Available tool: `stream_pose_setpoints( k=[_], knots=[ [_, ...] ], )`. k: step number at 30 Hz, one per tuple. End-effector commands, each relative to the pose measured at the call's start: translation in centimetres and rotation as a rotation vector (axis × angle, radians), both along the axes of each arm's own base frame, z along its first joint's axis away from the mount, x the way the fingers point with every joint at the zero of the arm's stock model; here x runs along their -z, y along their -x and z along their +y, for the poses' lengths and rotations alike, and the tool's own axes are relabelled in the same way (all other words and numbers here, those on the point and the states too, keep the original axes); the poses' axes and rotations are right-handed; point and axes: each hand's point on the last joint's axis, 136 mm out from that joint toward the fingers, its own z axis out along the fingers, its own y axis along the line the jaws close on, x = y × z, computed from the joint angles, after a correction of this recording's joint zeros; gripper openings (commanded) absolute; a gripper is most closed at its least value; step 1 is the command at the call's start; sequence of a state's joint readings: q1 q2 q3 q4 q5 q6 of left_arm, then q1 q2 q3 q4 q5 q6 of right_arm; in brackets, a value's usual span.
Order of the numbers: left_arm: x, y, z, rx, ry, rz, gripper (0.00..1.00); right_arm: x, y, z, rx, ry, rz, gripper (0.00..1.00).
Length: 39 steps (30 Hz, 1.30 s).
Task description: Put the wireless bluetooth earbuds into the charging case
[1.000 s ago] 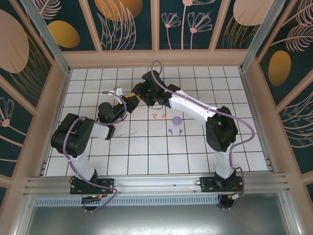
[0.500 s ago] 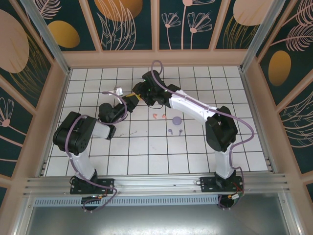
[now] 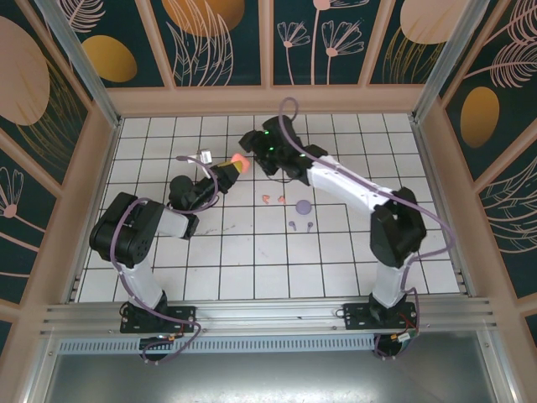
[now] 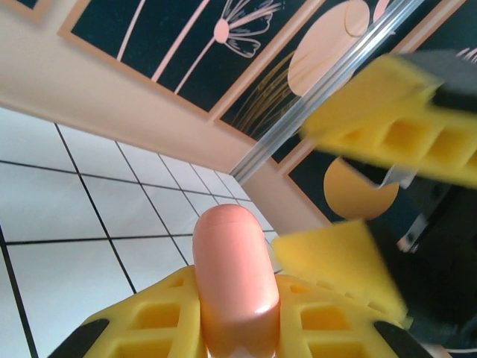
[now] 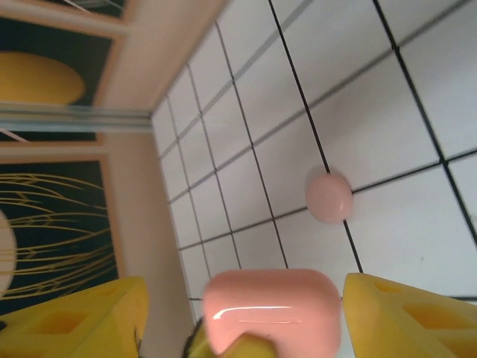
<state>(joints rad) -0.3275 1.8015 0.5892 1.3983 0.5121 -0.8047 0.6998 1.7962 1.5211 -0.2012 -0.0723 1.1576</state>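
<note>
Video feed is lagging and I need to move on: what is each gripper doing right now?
Left gripper: closed, holding the pink case.
Right gripper: open, fingers spread either side of that case.

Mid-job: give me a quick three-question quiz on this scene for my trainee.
1. True or false: the left gripper is shut on the case.
2. The right gripper is: A) shut on the case; B) open, with a finger either side of the case; C) shut on an earbud.
3. Fill in: the purple earbuds lie on the ____.
Key: 1 true; 2 B; 3 table.
</note>
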Motion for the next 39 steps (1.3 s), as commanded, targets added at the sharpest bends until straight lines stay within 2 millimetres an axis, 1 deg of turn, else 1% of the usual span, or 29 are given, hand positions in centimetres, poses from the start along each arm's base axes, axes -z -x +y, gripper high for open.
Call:
stream_pose_setpoints(
  k=[1, 2, 3, 7, 8, 9, 11, 13, 17, 19, 20, 21, 26, 39],
  knots=[
    [-2.2, 0.4, -1.3, 0.086, -0.015, -0.058, 0.0, -3.7, -0.1, -2.8, 0.0, -0.014, -0.14, 0.7],
    [-2.5, 0.4, -1.6, 0.108, -0.023, -0.068, 0.0, -3.1, 0.0, -3.9, 0.0, 0.009, -0.144, 0.7],
    [-2.8, 0.4, -1.9, 0.122, -0.031, -0.073, 0.0, -3.2, 0.2, -4.7, 0.0, 0.012, -0.159, 0.7],
    [-4.1, 0.1, -2.9, 0.188, -0.068, -0.099, 0.0, -2.3, 0.8, -8.0, -0.041, 0.046, -0.239, 0.7],
    [-4.4, 0.1, -3.2, 0.207, -0.079, -0.103, 0.0, -2.3, 1.5, -8.1, -0.076, 0.052, -0.267, 0.7],
    [-4.7, 0.1, -3.4, 0.225, -0.089, -0.108, 0.0, -2.2, 1.2, -9.3, -0.081, 0.062, -0.294, 0.69],
    [-5.0, 0.1, -3.8, 0.259, -0.121, -0.112, 0.0, -2.5, 1.6, -10.3, -0.13, 0.096, -0.369, 0.69],
    [-5.2, 0.1, -4.2, 0.29, -0.15, -0.115, 0.0, -2.8, 2.4, -10.4, -0.211, 0.14, -0.461, 0.69],
    [-5.7, 0.1, -4.9, 0.349, -0.189, -0.116, 0.0, -3.7, 4.6, -9.4, -0.387, 0.187, -0.651, 0.69],
    [-5.8, 0.4, -5.2, 0.389, -0.199, -0.109, 0.0, -4.0, 5.7, -8.7, -0.468, 0.186, -0.714, 0.69],
    [-6.6, 0.3, -5.4, 0.404, -0.203, -0.126, 0.0, -3.9, 5.9, -8.5, -0.499, 0.19, -0.733, 0.69],
    [-6.7, 0.3, -5.5, 0.416, -0.208, -0.126, 0.0, -3.9, 6.1, -8.3, -0.523, 0.195, -0.742, 0.69],
    [-7.2, 0.7, -5.8, 0.46, -0.219, -0.13, 0.0, -3.4, 6.1, -7.1, -0.602, 0.179, -0.748, 0.67],
    [-7.3, 1.1, -6.0, 0.494, -0.219, -0.127, 0.0, -3.4, 4.1, -5.0, -0.624, 0.161, -0.741, 0.64]
  ],
)
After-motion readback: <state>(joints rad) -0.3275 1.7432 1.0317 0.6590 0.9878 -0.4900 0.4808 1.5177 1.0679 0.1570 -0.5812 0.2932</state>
